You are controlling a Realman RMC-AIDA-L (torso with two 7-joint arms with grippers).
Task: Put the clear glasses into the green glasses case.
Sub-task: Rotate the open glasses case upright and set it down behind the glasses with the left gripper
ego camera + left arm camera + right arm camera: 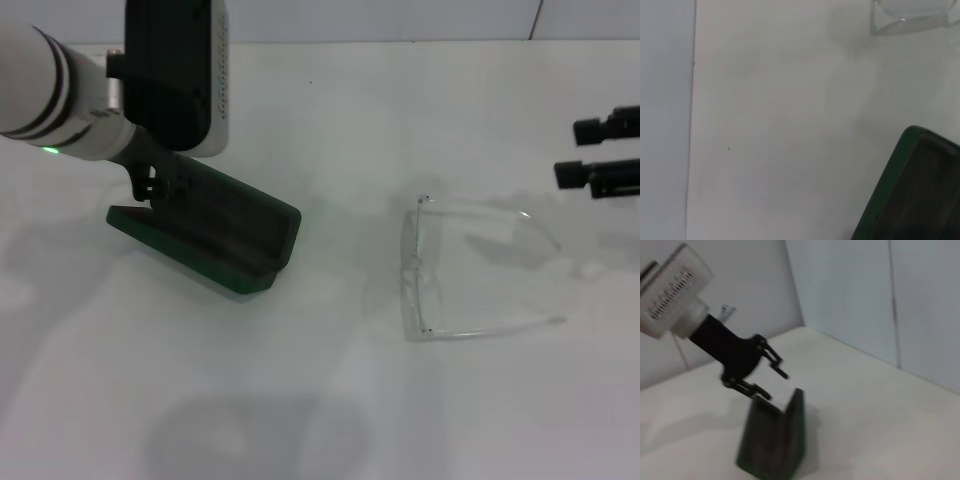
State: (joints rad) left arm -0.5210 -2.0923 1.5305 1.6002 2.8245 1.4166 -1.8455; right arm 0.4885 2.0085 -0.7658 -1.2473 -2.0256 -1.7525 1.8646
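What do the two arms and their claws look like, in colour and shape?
The left arm is a white cylinder with dark rings and a small green light; a black housing carries its black claw of thin linked fingers. Of the right claw only two black blunt-tipped fingers show.

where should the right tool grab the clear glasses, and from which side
Probably the nearer temple arm of the clear glasses, coming straight down from above. They lie flat on the table with both arms unfolded toward the right tool, so the thin arm offers a narrow bar to pinch across. The green glasses case sits open by the left tool.
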